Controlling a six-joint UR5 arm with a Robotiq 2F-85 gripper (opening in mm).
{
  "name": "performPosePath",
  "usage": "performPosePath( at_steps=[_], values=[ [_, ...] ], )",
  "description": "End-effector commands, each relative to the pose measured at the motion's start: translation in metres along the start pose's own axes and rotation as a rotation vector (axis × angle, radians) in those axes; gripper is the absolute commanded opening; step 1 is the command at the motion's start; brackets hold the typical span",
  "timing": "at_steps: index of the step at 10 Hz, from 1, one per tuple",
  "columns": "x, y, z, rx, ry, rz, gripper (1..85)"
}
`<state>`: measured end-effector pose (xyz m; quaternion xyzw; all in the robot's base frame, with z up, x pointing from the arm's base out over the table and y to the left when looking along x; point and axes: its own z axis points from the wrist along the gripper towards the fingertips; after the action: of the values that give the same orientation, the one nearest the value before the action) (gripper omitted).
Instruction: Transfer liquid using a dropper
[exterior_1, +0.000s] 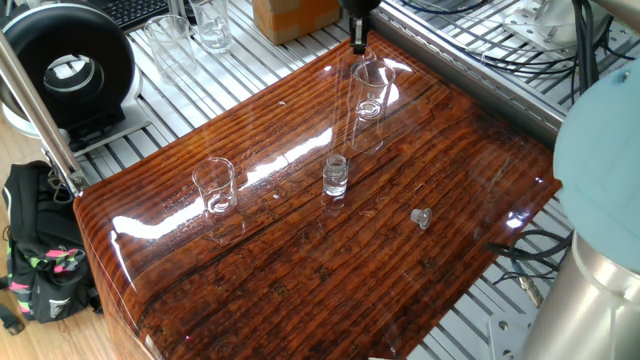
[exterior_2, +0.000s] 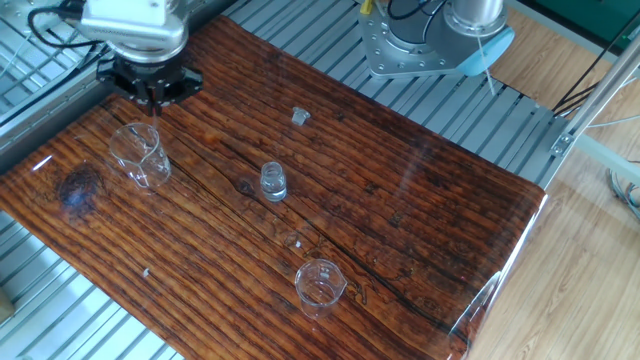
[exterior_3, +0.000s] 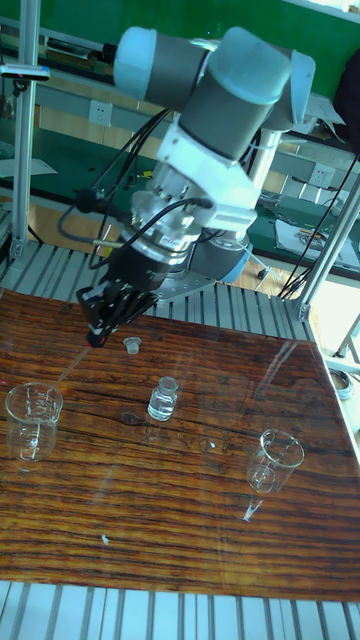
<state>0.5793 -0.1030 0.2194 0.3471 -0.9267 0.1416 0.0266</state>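
While the gripper (exterior_2: 152, 98) hangs above the table (exterior_2: 420, 200), its fingers sit close together around a small red tip; the dropper (exterior_3: 97, 335) is held there, its thin tube faint but visible. Directly below the gripper stands a clear beaker (exterior_2: 138, 155). Farther from the gripper stand a small vial (exterior_2: 273, 181), a loose cap (exterior_2: 299, 117) and a second beaker (exterior_2: 319, 285).
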Motion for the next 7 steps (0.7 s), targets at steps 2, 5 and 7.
performPosePath(
  at_steps=[2,5,7],
  values=[
    [-0.019,0.030,-0.030,-0.016,-0.067,0.069,1.7],
    [-0.038,0.084,-0.035,-0.292,-0.166,0.178,1.7],
    [-0.026,0.099,-0.039,-0.332,-0.144,0.201,1.7]
  ],
)
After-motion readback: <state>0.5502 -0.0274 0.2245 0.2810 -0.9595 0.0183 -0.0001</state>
